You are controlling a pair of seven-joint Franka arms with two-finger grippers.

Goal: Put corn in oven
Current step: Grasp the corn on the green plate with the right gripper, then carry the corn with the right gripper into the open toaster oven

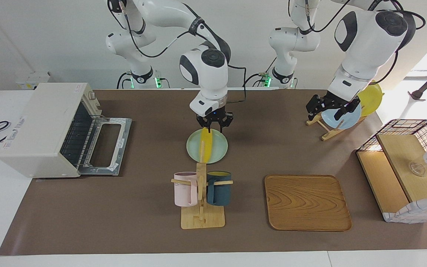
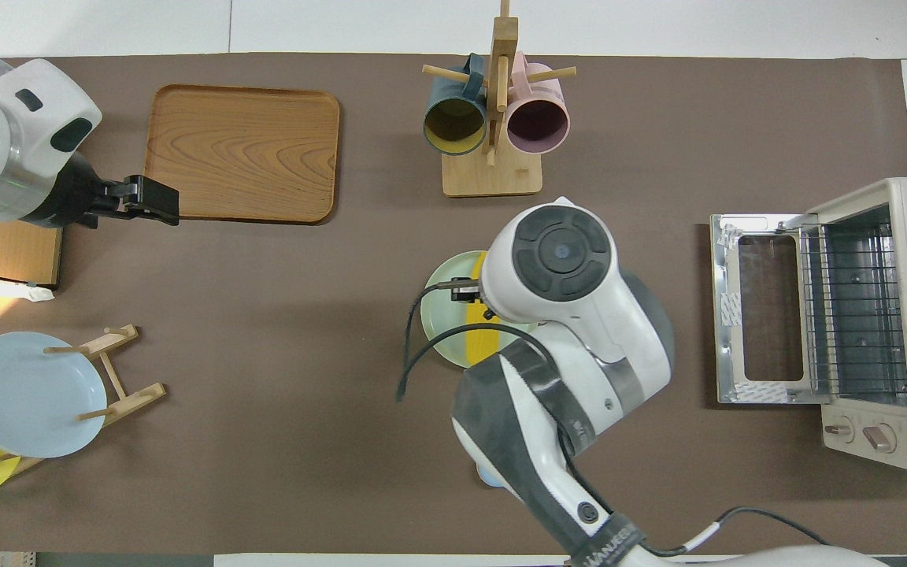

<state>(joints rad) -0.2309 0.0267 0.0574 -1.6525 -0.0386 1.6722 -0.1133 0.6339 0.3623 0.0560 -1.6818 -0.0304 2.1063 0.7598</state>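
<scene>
**Now above the corn, nothing gripped yet**

Nearest to me, my right tool (image 1: 214, 128) hangs just over the middle of the corn (image 1: 208, 145). Its fingertips look spread and it is not touching the cob. The corn lies lengthways on a pale green plate (image 1: 224, 146) in the middle of the bench, running away from me toward the mug rack (image 1: 201, 200), which stands farther out.

I judge the cob to be light and stiff. Its ribbed kernels should give some bite, but it is round and tapered and could roll or squirt out of a pinch. I would straddle it across its width, around the thick middle instead of the tip.

At the right arm's end of the bench, the toaster oven (image 1: 43, 126) stands with its door dropped open, well apart from the corn.

My left tool (image 1: 328, 109) waits with its jaws wide and empty, up by the plate rack (image 1: 324, 128).
</scene>
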